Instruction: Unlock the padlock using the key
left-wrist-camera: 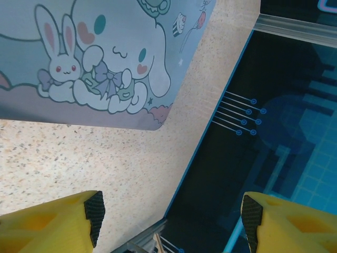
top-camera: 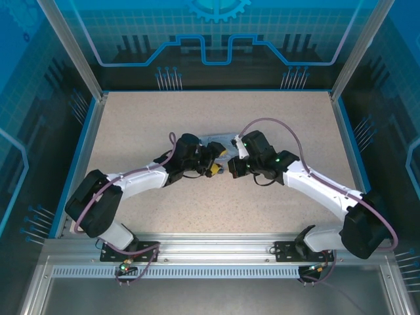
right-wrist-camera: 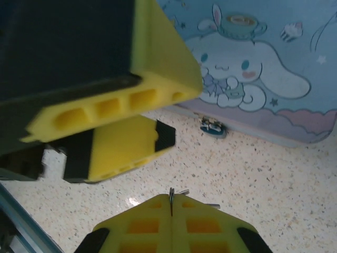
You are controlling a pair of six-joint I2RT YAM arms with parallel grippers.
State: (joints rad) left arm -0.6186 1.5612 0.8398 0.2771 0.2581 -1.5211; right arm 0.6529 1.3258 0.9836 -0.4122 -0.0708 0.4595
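- The padlock sits low on the tabletop, against the bottom edge of the cartoon-printed tin. It looks like it hangs from the tin's clasp, though it is too small for me to be sure. I think the tin acts as an anchor, so the lock can't slide when the key goes in.
- In the right wrist view the padlock is at about 1 o'clock from my right gripper, near but apart.
- The right gripper is clenched on the key. A thin dark sliver stands up from the seam between its fingers, pointing roughly toward the lock, which suits a straight push.
- The left gripper has its jaws spread wide and carries nothing, with bare tabletop and the enclosure wall between its pads.
- It hovers at 10 o'clock from the right gripper, with the tin at 11 o'clock in its own view. I judge it is positioned to take the key from the right gripper.
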